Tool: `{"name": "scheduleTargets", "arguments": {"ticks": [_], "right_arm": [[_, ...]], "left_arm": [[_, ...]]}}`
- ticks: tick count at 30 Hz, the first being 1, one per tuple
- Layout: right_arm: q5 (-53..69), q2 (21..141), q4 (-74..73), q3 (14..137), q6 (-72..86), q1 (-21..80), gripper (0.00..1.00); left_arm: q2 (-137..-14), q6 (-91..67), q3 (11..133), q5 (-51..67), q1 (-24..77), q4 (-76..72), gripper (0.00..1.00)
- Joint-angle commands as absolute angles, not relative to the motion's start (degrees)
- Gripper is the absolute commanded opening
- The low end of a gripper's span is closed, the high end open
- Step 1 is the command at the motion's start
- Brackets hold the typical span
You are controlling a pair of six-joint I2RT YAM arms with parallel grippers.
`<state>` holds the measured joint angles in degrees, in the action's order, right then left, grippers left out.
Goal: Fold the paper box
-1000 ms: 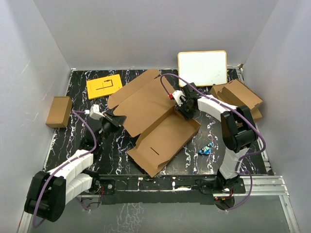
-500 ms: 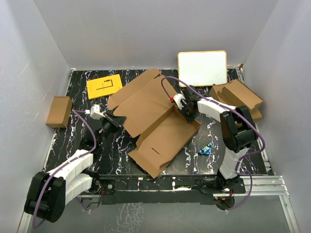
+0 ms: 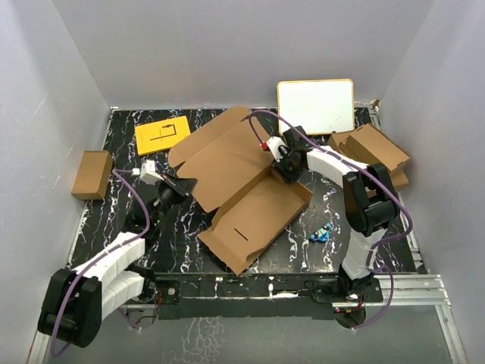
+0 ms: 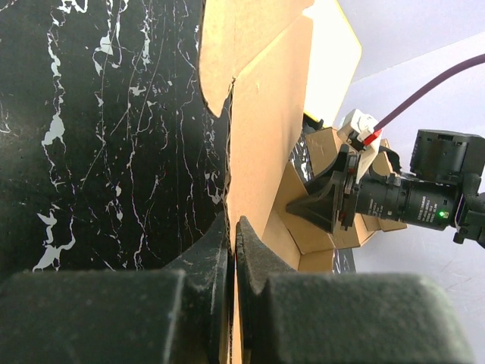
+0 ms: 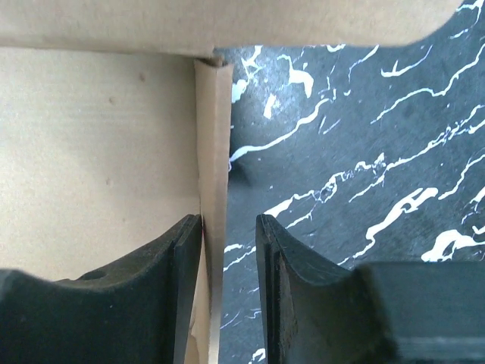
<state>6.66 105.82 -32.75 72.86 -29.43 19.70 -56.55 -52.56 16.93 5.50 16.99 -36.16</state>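
Bright, even light; soft shadows

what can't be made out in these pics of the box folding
Top view: the blue item beside the paper box is too small to identify.
Top view: the right arm hides part of the cardboard stack; its piece count is unclear.
Right wrist view: the right end effector straddles a box flap whose lower end the frame's bottom edge cuts off.
Left wrist view: the left end effector covers the box edge it pinches.

Left arm [image 3: 114,258] stretched forward low, left tool [image 3: 184,185] pinched shut, right arm [image 3: 333,164] bent inward, right tool [image 3: 283,167] jaws parted.
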Motion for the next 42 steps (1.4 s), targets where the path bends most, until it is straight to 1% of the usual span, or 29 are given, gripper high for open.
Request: {"name": "scheduleTargets", "arguments": {"ticks": [1, 2, 4, 9, 12, 13, 15, 16, 18, 20, 22, 24, 28, 31, 32, 33, 35, 37, 39, 42], "right_arm": [[8.5, 107.2, -30.5, 76.2, -28.6, 19.4, 0.40], [8.4, 107.5, -30.3, 76.2, -28.5, 19.4, 0.39], [8.3, 107.7, -29.8, 75.9, -28.6, 19.4, 0.31], [7.3, 107.1, -27.7, 75.0, -28.3, 19.4, 0.17], [8.3, 106.8, -27.8, 75.0, -28.1, 19.2, 0.17], [9.3, 106.7, -28.1, 75.1, -28.0, 19.1, 0.21], [11.7, 106.1, -29.0, 75.8, -27.6, 18.4, 0.36], [13.4, 105.5, -29.7, 76.2, -27.4, 17.7, 0.42], [16.1, 104.0, -30.9, 76.8, -27.4, 16.8, 0.51], [20.1, 101.8, -31.9, 77.0, -27.5, 15.7, 0.59], [24.8, 98.9, -32.7, 76.4, -28.1, 14.3, 0.63], [29.9, 96.0, -32.9, 75.3, -27.9, 12.5, 0.66], [40.4, 90.2, -30.7, 71.2, -27.7, 7.9, 0.67], [47.5, 85.5, -25.3, 65.4, -25.9, 4.3, 0.68], [49.6, 84.1, -23.3, 63.3, -25.4, 3.2, 0.70], [51.6, 82.5, -21.0, 61.1, -24.9, 2.0, 0.72], [55.5, 79.2, -17.1, 57.2, -24.1, 0.2, 0.74], [58.1, 76.7, -14.1, 54.1, -23.5, -2.4, 0.77], [62.3, 75.3, -12.0, 51.7, -23.3, -3.6, 0.77], [68.6, 74.3, -8.7, 48.5, -21.3, -6.2, 0.79]], "left_arm": [[-55.8, -51.6, 19.2, 6.3, 16.8, -37.9, 0.00], [-55.8, -51.5, 19.2, 6.3, 16.8, -37.8, 0.00], [-56.1, -51.4, 19.2, 6.2, 16.8, -37.9, 0.00], [-56.7, -51.1, 19.5, 6.3, 16.8, -38.0, 0.00], [-56.9, -50.7, 19.8, 6.1, 16.8, -37.8, 0.00], [-57.1, -50.6, 19.9, 6.0, 16.9, -37.8, 0.00], [-57.5, -49.8, 20.5, 5.8, 16.8, -37.3, 0.00], [-57.8, -49.1, 20.8, 5.7, 16.8, -37.0, 0.00], [-58.7, -47.0, 22.3, 5.9, 16.8, -35.9, 0.00], [-59.8, -43.9, 24.2, 5.8, 16.7, -34.2, 0.00], [-61.2, -40.3, 26.6, 6.2, 16.1, -32.2, 0.00], [-62.8, -36.8, 29.1, 7.2, 15.0, -29.9, 0.00], [-68.1, -34.3, 33.8, 13.3, 10.9, -28.4, 0.00], [-72.7, -33.0, 37.8, 17.4, 8.5, -27.0, 0.09], [-74.4, -32.6, 39.2, 18.5, 8.0, -26.3, 0.13], [-76.1, -32.1, 40.9, 19.6, 7.6, -25.4, 0.19], [-78.7, -31.3, 44.5, 20.4, 7.0, -22.2, 0.38], [-80.2, -30.2, 47.9, 18.8, 6.5, -18.1, 0.54], [-79.2, -28.8, 50.8, 14.9, 5.8, -13.4, 0.65], [-75.3, -26.3, 54.3, 10.5, 5.0, -6.7, 0.72]]}}
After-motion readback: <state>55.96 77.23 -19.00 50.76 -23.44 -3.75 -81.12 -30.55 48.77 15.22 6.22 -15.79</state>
